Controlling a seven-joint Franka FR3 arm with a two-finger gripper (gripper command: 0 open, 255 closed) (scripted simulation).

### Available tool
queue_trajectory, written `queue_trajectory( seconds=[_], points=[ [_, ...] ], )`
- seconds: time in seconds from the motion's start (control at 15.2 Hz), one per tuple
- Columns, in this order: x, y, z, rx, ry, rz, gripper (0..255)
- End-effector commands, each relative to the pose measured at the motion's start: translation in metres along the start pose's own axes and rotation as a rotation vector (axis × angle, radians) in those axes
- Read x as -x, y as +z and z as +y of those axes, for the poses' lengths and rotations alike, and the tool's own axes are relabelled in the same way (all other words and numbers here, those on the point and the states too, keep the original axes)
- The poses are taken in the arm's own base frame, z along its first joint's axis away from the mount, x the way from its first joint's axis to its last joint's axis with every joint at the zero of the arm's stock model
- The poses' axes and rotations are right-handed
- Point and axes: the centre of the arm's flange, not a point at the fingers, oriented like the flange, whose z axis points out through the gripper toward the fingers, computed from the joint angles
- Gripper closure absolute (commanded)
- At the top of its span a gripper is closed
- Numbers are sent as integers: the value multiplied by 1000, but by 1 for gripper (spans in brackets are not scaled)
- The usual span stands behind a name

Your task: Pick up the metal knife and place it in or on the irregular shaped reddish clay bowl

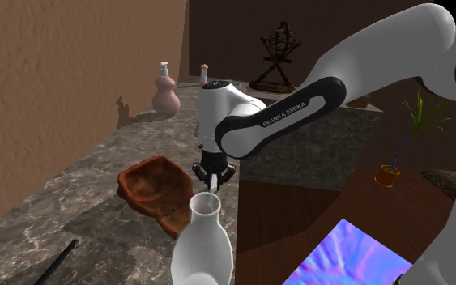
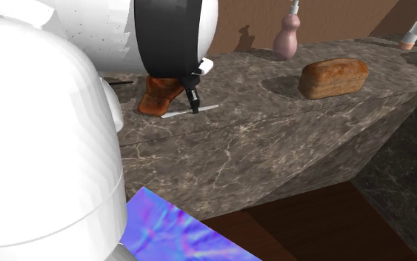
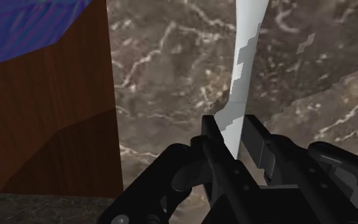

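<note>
I am clamping the black hand (image 3: 233, 130) mid-length on the pale flat knife (image 3: 244, 57) for a level lift; it is lying on the marbled table (image 2: 273, 133) beside the lumpy reddish bowl (image 1: 155, 185).

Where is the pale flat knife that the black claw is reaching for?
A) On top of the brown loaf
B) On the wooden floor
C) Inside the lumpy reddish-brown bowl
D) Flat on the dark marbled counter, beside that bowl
D: the pale flat knife lies on the dark marbled counter beside the lumpy reddish-brown bowl, with the black gripper down at it.
</note>
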Motion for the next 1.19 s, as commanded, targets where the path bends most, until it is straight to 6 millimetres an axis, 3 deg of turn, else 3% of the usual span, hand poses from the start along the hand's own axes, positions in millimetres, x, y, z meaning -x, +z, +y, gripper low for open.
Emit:
queue_trajectory(
  seconds=[0.0,1.12],
  points=[
    [-1,-7,1,5,0,-3,255],
    [-9,-96,5,5,0,-3,255]
  ],
)
